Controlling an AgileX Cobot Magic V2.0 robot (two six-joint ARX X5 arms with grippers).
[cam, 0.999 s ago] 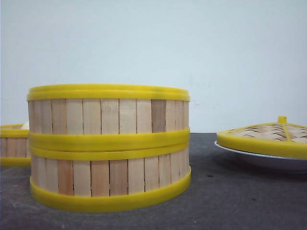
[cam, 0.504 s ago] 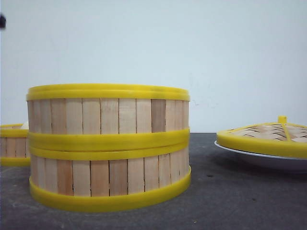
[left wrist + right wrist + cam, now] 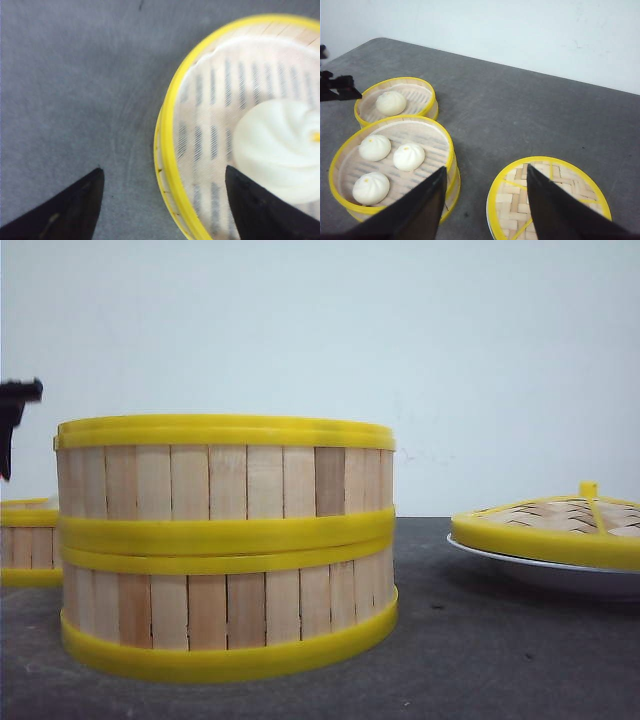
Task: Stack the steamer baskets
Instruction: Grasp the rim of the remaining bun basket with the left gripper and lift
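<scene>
Here, two steamer baskets point(image 3: 228, 550) are standing stacked on the dark table point(image 3: 500, 660), three buns point(image 3: 390, 162) lying in the upper one. The third basket point(image 3: 397, 100) is sitting just beside them with one bun point(image 3: 280, 147). The left gripper point(image 3: 162, 200) is hovering over its rim, fingers wide apart. The right gripper point(image 3: 485, 200) is hanging wide open between the stack and the woven lid point(image 3: 547, 197).

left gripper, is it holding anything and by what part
Nothing held: the left gripper is open above the single steamer basket, its rim between the fingers, untouched.
</scene>
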